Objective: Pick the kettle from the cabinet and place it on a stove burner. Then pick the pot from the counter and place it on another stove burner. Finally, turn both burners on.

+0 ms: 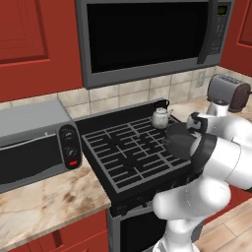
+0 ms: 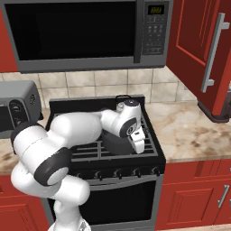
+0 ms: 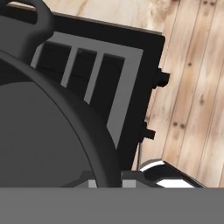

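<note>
The dark round pot (image 1: 178, 140) hangs at the front right of the black stove (image 1: 123, 152), its rim caught between my fingertips. In the hand view the pot's (image 3: 48, 131) curved rim runs straight down into my gripper (image 3: 107, 180), which is shut on it. From the right base view my gripper (image 2: 138, 145) points down at the pot (image 2: 113, 142) over the front right grate; I cannot tell whether it touches the grate. The small silvery kettle (image 1: 160, 116) stands upright on the back right burner, just behind my hand.
A grey toaster oven (image 1: 34, 140) sits left of the stove and a microwave (image 1: 147, 34) hangs above it. A chrome toaster (image 1: 229, 91) stands on the counter (image 2: 189, 131) to the right. A red cabinet door (image 2: 203, 49) hangs open. Stove knobs (image 2: 117, 172) line the front.
</note>
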